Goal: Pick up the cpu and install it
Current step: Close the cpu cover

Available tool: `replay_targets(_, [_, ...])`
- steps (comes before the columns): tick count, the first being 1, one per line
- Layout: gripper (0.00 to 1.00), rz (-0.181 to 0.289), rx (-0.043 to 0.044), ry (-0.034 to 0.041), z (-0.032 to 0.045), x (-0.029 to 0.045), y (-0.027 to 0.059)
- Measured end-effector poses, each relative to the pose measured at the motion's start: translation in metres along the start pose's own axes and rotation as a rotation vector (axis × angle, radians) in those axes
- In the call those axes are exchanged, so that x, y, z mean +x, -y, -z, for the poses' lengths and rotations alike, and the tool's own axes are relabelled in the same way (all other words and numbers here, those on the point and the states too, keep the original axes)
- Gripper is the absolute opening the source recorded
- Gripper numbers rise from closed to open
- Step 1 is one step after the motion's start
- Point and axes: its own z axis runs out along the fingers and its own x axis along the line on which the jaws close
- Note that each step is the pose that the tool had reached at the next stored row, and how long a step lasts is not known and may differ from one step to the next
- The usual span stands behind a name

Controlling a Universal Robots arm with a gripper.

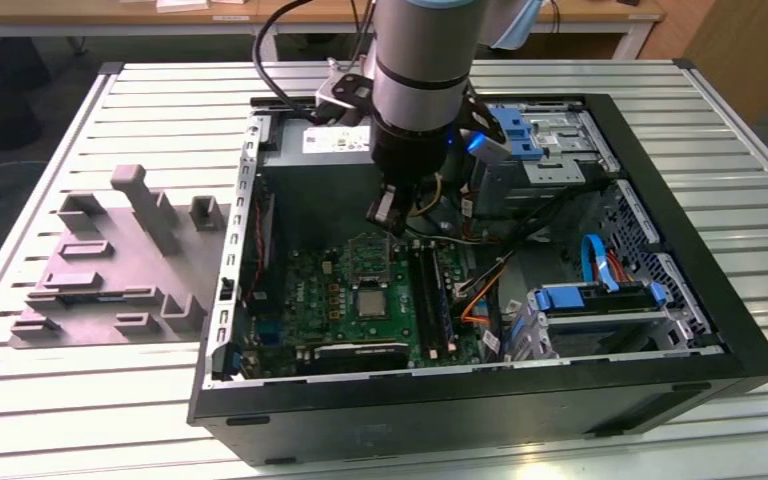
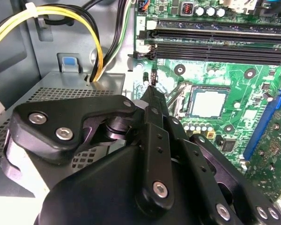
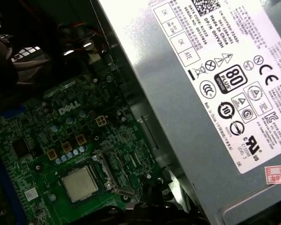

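Inside the computer case (image 1: pixel 704 330), the cpu (image 1: pixel 371 300) sits on the motherboard (image 1: pixel 311 300).

Even, bright light falls on the slatted counter (image 1: pixel 117 400); the computer case (image 1: pixel 491 400) interior lies in shadow. Glare whitens the power supply label (image 3: pixel 215 61) in the first wrist view.

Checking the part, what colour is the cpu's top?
Pale silver-grey; the cpu shows best in the first wrist view, seated on the green motherboard.
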Motion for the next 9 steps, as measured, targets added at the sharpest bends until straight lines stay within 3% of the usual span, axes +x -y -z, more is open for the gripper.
replay_targets(9, [0.11, 0.012, -0.0035, -0.0027, 0.0021, -0.0001, -0.0002])
